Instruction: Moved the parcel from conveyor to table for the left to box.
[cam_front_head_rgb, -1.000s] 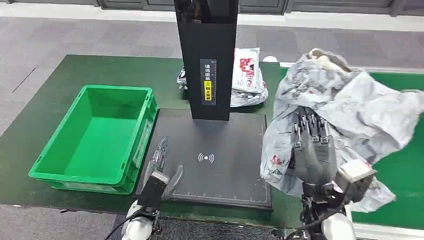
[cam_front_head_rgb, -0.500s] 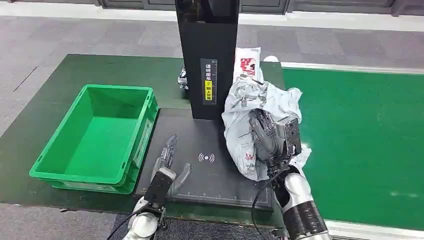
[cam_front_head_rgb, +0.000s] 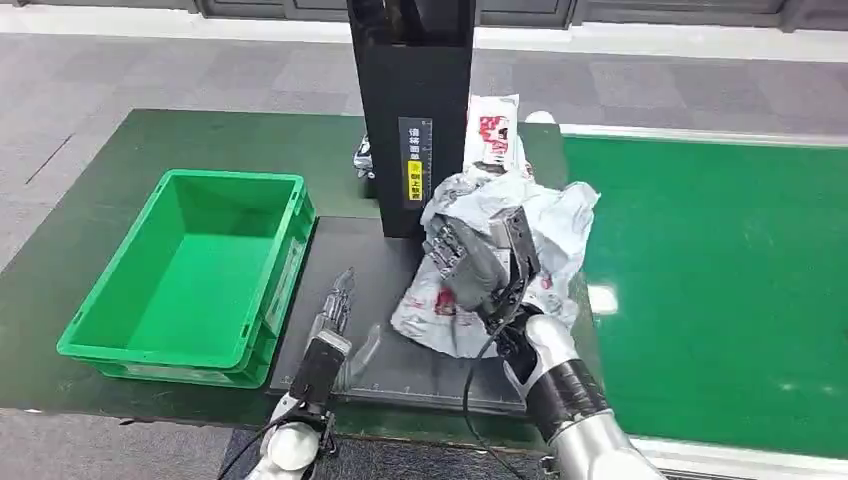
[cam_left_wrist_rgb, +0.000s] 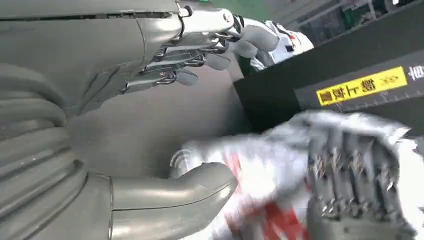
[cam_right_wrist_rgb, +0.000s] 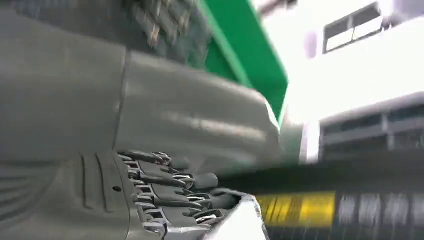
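Both hands sit over your black scanner pad: your right hand has its fingers clamped into the crumpled grey parcel, which droops onto the pad beside the black post. Your left hand lies empty, fingers spread, near the green bin.

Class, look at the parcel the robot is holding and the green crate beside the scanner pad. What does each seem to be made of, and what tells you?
Parcel: probably thin plastic mailer film, grey-white with red print; it crumples into soft folds in the right hand.
Green crate: likely moulded rigid plastic, smooth with a slight sheen, with straight walls and a thick rim.
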